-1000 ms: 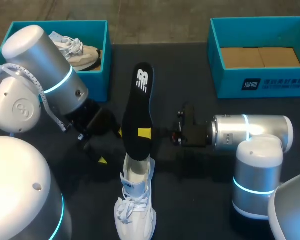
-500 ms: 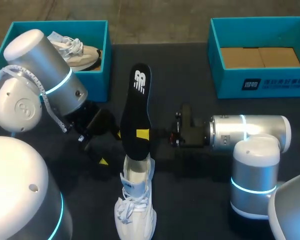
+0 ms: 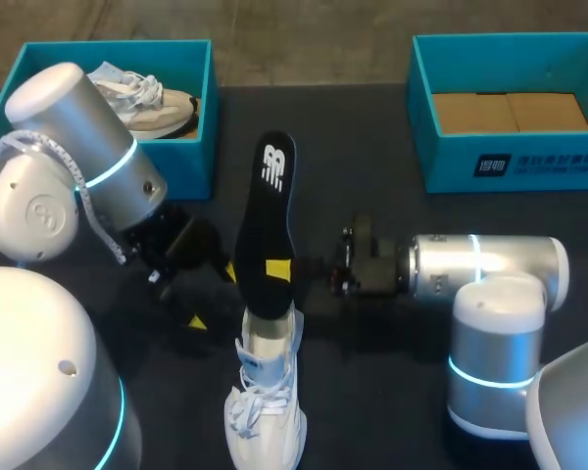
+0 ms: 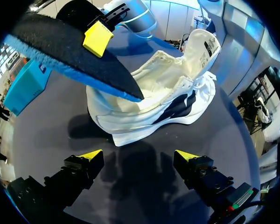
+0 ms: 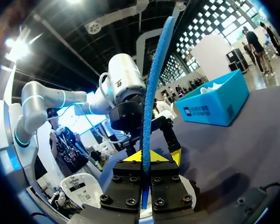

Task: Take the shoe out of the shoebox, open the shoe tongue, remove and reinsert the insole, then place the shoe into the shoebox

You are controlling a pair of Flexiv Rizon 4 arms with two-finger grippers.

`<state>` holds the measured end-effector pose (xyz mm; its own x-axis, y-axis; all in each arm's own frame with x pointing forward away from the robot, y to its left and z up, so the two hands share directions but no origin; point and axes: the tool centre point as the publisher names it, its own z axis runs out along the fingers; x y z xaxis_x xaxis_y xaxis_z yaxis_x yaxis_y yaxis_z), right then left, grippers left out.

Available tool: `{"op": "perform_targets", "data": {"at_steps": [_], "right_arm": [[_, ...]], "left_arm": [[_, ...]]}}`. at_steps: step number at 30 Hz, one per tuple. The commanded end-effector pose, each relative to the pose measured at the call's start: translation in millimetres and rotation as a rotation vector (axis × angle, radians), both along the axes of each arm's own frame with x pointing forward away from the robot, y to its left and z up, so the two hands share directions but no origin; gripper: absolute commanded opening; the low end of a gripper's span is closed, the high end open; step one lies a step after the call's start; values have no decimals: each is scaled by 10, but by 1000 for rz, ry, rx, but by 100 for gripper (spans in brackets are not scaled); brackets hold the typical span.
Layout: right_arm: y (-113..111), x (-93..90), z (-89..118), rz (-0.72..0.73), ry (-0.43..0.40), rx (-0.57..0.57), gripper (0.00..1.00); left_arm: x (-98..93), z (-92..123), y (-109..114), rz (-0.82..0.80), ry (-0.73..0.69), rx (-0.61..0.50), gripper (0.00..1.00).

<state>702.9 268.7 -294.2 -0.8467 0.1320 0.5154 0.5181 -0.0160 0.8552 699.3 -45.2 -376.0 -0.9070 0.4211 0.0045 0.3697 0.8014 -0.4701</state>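
1. Insole: long axis near-to-far, logo end far, near end at the opening of the shoe (toe pointing near), mid-bench.
2. Right gripper clamps insole.
3. Left gripper: wide, empty.

— Bright or dim?
— Fairly bright and even, lit from above. In the head view the dark table soaks it up.
— Shadows?
— Soft ones in the left wrist view, beside the shoe and under the left gripper.
— Glare?
— A pale sheen on the left arm and the right arm. The insole stays matte.
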Motion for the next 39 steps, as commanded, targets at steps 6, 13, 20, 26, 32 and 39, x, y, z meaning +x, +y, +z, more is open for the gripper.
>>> {"op": "perform_targets", "data": {"at_steps": [6,13,20,26,32,39], "right_arm": [[64,-8,-38,-16,6,-13,0],[62,-21,-35,-26,3,-15,0],[42,-54,-24,-36,3,-23,0],[57,-60,-47,-36,5,-22,0],[127,-51,-55,-33,9,-27,0],[150,-52,-68,-35,10,-33,0]], "left_arm": [[-14,-30,8,-8,-5,12,100],[-32,-48,-1,-17,-5,21,100],[-46,-49,-4,4,-4,21,100],[-69,-53,-4,6,-2,23,100],[-93,-67,4,6,1,25,100],[-104,-79,9,6,4,25,100]]}}
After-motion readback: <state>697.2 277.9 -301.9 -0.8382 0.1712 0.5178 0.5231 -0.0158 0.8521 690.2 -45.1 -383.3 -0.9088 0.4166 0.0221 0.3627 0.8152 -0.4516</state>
